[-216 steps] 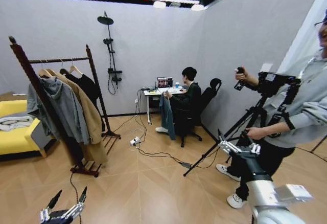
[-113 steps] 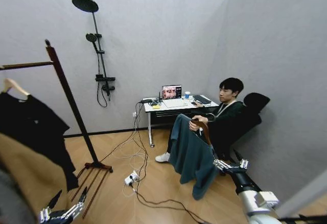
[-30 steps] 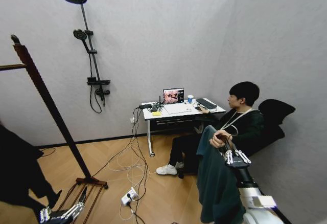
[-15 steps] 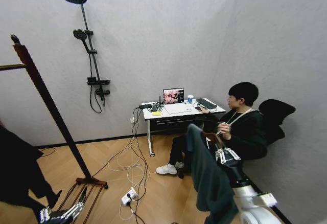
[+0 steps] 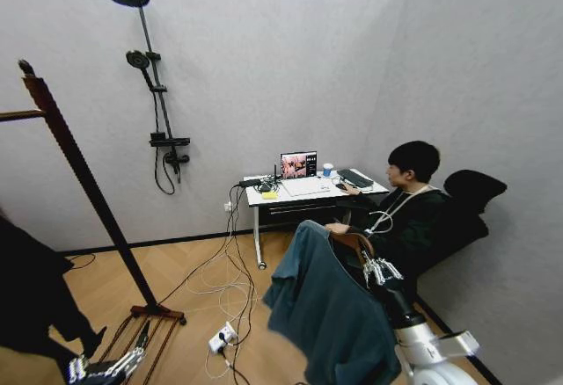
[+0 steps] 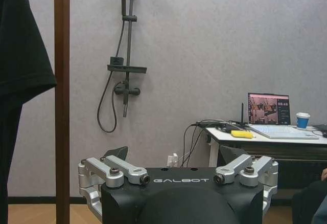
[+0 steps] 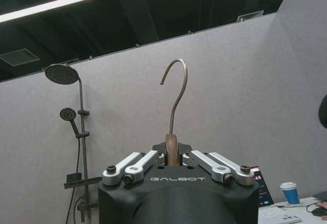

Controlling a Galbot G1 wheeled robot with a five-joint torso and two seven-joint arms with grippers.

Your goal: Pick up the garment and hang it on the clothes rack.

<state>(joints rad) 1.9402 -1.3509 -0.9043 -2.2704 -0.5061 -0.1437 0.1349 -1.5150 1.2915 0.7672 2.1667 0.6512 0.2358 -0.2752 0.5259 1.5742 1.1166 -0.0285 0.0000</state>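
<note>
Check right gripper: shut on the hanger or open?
Shut on it. In the right wrist view the right gripper clamps the garment hanger's wooden neck, metal hook upright above. Cloth hangs free below in the head view.

The room is evenly and quite brightly lit from ceiling strip lights (image 7: 48, 6), the grey walls show only soft shadows, the head view bends strongly at its edges, and the laptop screen (image 5: 298, 164) glows without glare.
</note>
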